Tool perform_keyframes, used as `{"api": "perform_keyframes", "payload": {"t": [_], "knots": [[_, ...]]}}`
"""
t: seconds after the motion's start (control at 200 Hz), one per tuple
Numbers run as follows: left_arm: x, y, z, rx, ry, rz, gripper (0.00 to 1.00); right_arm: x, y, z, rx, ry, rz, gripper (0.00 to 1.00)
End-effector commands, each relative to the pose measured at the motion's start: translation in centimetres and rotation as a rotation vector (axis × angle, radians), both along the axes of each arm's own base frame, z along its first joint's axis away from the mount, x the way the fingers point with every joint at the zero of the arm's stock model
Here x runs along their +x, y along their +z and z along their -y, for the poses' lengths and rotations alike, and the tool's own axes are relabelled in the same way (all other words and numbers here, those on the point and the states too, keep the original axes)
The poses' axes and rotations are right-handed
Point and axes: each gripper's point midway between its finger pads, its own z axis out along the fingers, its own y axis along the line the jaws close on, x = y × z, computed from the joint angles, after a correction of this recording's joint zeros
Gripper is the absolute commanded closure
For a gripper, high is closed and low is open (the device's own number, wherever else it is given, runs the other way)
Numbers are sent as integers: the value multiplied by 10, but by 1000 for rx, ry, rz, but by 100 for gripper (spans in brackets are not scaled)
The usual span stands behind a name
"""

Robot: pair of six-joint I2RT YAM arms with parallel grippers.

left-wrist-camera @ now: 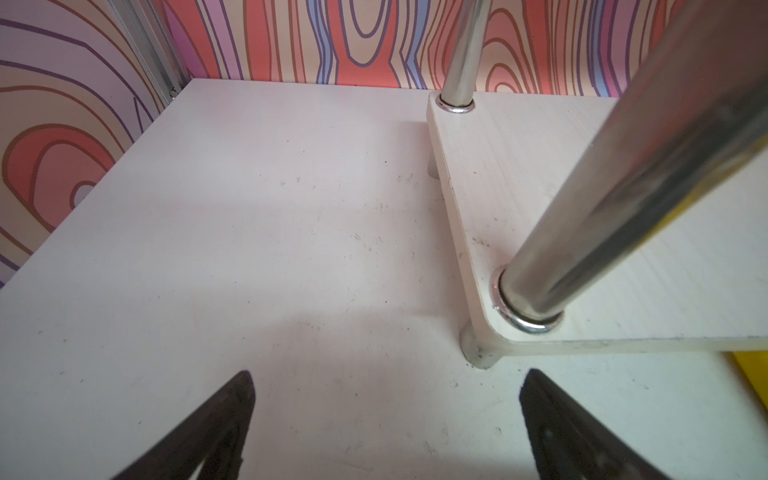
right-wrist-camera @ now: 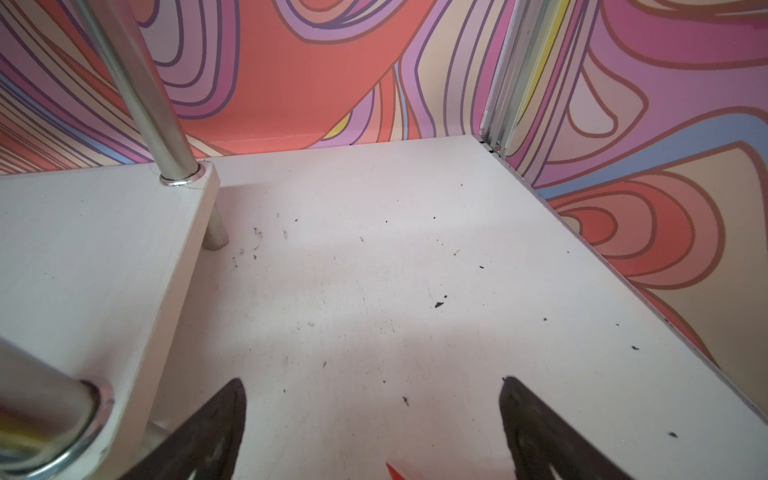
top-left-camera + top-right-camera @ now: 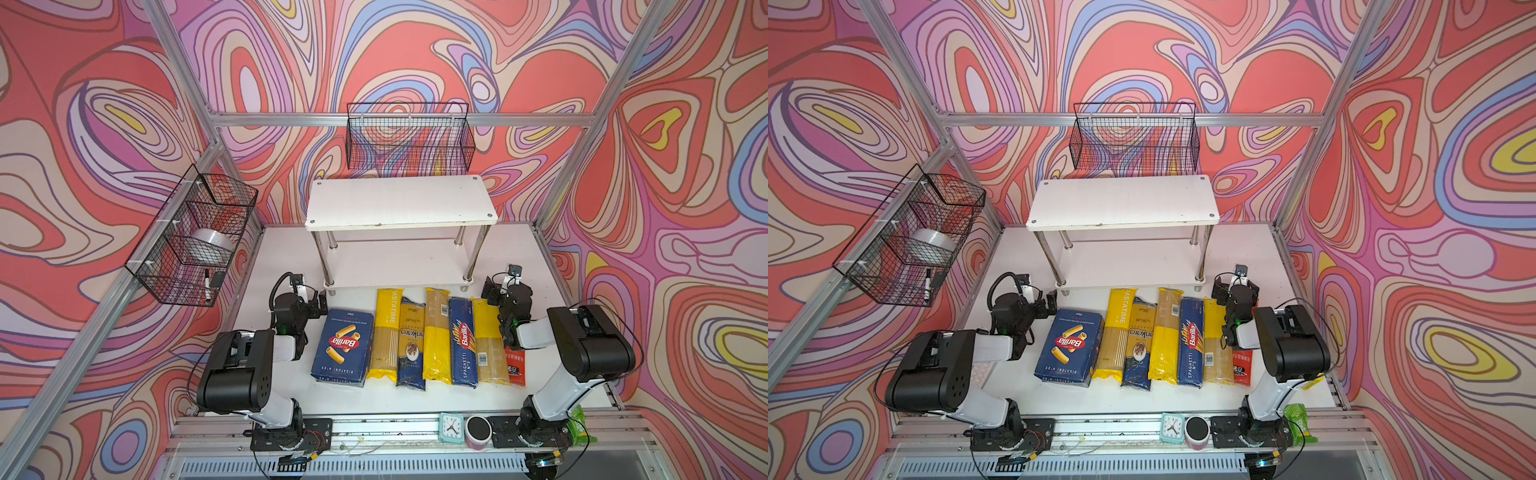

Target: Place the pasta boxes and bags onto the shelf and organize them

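Lying flat in one row across the lower middle of both top views are seven packs, two boxes and five bags, on the white table [image 3: 415, 399]. Their far ends come close to the front edge of the shelf [image 3: 399, 203].

Left to right:
- wide blue box [image 3: 343, 353], Barilla, Rigatoni
- yellow bag [image 3: 386, 332], PASTATIME
- dark blue bag [image 3: 411, 345], lettering only partly legible
- plain yellow bag [image 3: 437, 336]
- narrow blue box [image 3: 463, 343], Barilla, Spaghetti n.5
- third yellow bag [image 3: 490, 345], barcode sticker
- red bag [image 3: 515, 368], mostly hidden under the right arm

Neighbours touch or overlap. Open table shows left of the rigatoni box, in front of the row, and beside the shelf legs.

Left gripper [image 1: 388, 384] has its jaws spread wide, nothing between them, over bare table near the shelf's left front leg. Right gripper [image 2: 372, 384] is the same, near the right front leg.
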Motion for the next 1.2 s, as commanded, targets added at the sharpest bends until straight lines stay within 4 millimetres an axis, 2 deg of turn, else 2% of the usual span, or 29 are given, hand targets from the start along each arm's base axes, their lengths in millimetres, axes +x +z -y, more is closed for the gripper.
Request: {"api": "perform_keyframes", "payload": {"t": [0.0,0.25,0.361,0.456,0.521,0.586,0.756,0.766,0.786,0.871,0.936,0.946,0.966,1.042,1.102,1.197], "knots": [[6,8,3,14,-17,28,0,5,6,0,7,0,19,2],[7,11,1,14,-9,37,0,4,7,1,7,5,22,1],[7,20,-12,15,76,17,0,6,32,2,-1,-6,17,3],[6,31,-5,12,32,-13,0,7,58,8,30,-51,-35,2],[6,37,-4,-4,31,-46,0,9,71,-2,67,-1,-80,3],[0,39,-2,-38,38,-80,0,6,74,-12,116,41,-144,6],[-13,64,22,-153,-62,-54,0,-19,77,-21,201,36,-301,10],[-8,78,23,-155,-67,-27,0,-21,77,-21,205,33,-307,10],[-9,84,24,-168,-71,-22,0,-25,77,-22,212,32,-317,10],[-18,90,26,-224,-49,-24,0,-41,85,-29,249,41,-332,12],[-25,99,36,-237,-89,-8,0,-51,91,-35,270,61,-340,13],[-31,87,38,-235,-92,-35,0,-52,92,-36,272,60,-341,13],[-35,83,41,-229,-100,-47,0,-54,93,-36,277,59,-345,12],[-45,82,53,-177,-143,-58,0,-61,96,-44,283,84,-364,12],[-50,82,61,-117,-178,-60,0,-66,91,-56,280,119,-405,12],[-55,82,72,-93,-235,-40,0,-77,76,-85,242,203,-516,13]]}}
